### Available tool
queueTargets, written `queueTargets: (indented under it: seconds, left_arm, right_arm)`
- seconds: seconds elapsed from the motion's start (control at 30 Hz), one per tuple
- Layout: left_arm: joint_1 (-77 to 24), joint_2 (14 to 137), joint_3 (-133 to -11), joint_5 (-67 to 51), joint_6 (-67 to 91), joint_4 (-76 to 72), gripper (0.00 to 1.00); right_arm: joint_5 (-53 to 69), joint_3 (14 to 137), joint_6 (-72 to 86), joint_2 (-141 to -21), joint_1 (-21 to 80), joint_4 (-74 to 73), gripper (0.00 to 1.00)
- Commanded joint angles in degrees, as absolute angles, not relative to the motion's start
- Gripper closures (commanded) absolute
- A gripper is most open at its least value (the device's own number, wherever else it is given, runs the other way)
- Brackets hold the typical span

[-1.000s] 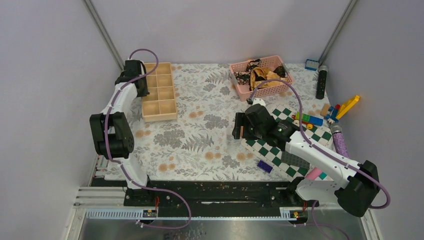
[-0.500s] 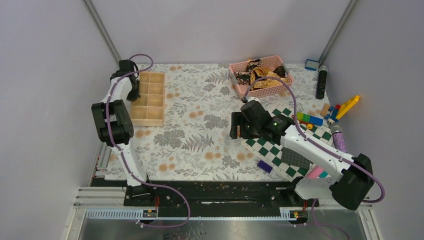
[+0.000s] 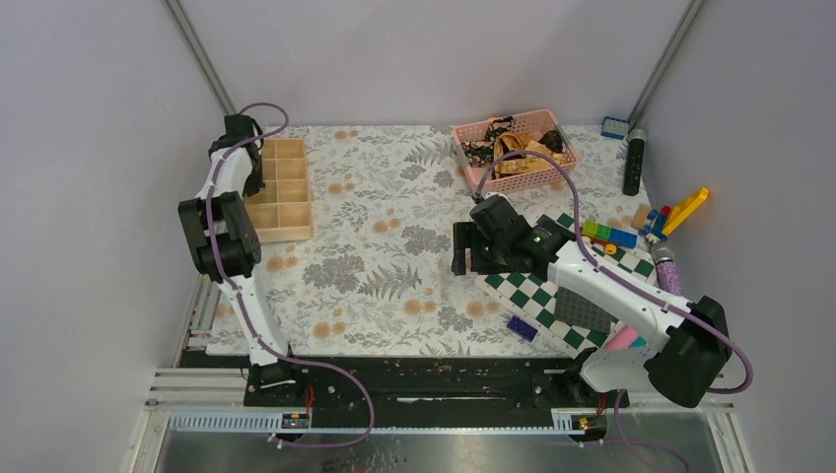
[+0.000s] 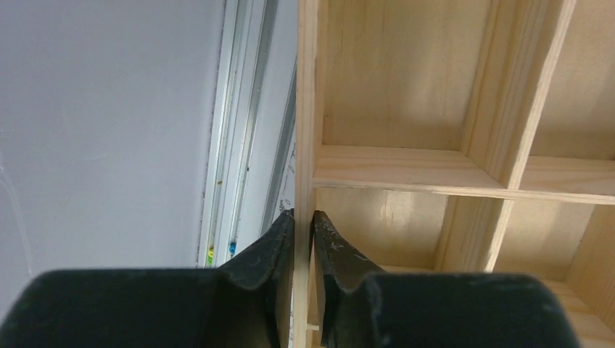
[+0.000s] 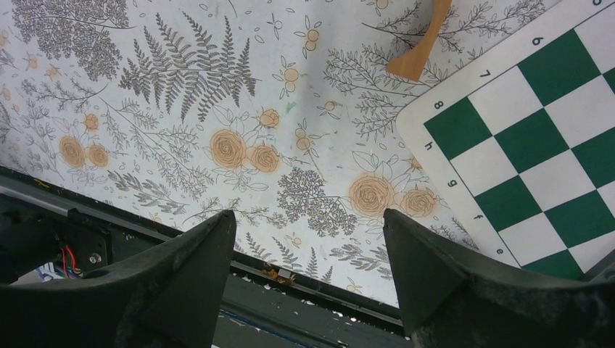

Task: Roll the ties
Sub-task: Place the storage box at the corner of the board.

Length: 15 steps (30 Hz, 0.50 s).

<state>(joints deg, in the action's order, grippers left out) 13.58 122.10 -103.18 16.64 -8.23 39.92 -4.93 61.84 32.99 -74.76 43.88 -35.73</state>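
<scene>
The coming move turns on the ties [image 3: 513, 148], narrow fabric strips, one shiny golden-tan and the others dark with light prints. They lie heaped in the pink plastic lattice basket [image 3: 532, 177] on the far side of the right claw [image 3: 459, 258]. The claw's own camera faces the near edge of the table [image 3: 384, 197], so the basket is behind it and out of that view. The ties are bunched and tangled, so no long axis can be read from them; one probably has to be drawn out before it has a direction to roll along.

The right claw hangs released, jaws wide, with nothing between them, over the floral-patterned cloth beside the corner of the green-and-white checkered board [image 5: 537, 145]. It is much the nearer of the two.

The left claw [image 4: 303, 217] is well apart at the far left, clenched on the outer wall of the pale wooden compartment tray [image 4: 304, 130].

The cloth looks flat and smooth. A broad bare stretch lies between the two claws, likely enough room to lay a tie out. The coloured toy bricks [image 3: 616, 236] crowd the right side beyond the board.
</scene>
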Motion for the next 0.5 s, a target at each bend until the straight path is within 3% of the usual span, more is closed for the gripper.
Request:
queueTargets:
  seconds: [0.0, 0.07, 0.47]
  left_arm:
    - [15.08, 123.40, -106.49, 21.14, -7.65, 39.97, 0.82]
    - [15.34, 123.25, -106.86, 20.64, -7.16, 39.93, 0.73]
    - [15.38, 116.89, -104.87, 15.27, 3.00, 39.90, 0.56]
  right_arm:
    - [-4.21, 65.01, 31.63, -75.39, 43.94, -36.68, 0.18]
    - [-4.59, 65.33, 31.35, -75.65, 43.93, -37.04, 0.18]
    - [-12.95, 70.85, 29.71, -76.49, 43.28, -40.23, 0.11]
